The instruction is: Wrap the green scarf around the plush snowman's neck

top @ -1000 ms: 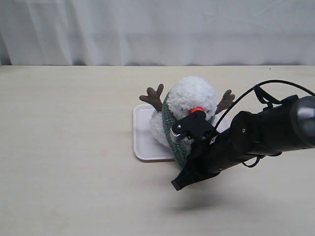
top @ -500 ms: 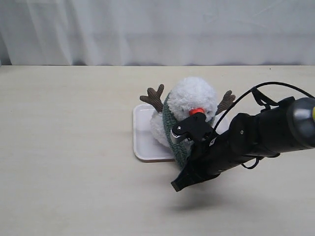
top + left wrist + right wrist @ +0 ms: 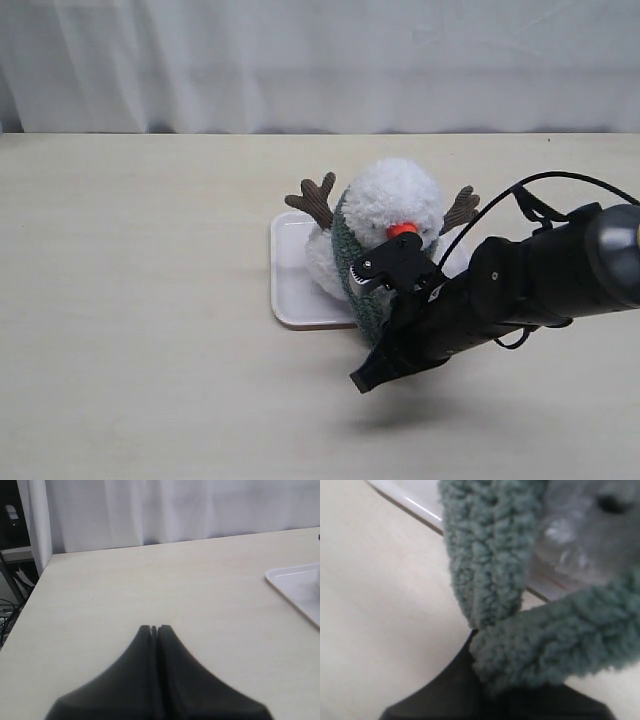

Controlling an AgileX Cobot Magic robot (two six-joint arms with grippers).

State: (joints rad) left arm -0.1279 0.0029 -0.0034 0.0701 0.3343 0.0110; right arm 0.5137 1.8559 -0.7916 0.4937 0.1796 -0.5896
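At the middle of the pale table (image 3: 150,300), the plush snowman (image 3: 392,205) sits on a white tray (image 3: 290,290), its orange nose facing 6 o'clock and its brown twig arms sticking out at 10 and 2 o'clock. The green scarf (image 3: 352,262) runs down its 9 o'clock side from the neck towards the tray's near edge at 6 o'clock.

The right gripper (image 3: 475,635) has its fingers pinched together on the scarf where two fuzzy strands meet. One strand rises along the snowman's body and the other lies across the fingers. The right arm (image 3: 530,285) comes in from 3 o'clock, stretched low over the table and sloping down to 7 o'clock, and its wrist hides the snowman's belly.

The left gripper (image 3: 154,628) is closed with its tips touching and holds nothing. It hangs over bare table with the tray's corner off at its 2 o'clock.
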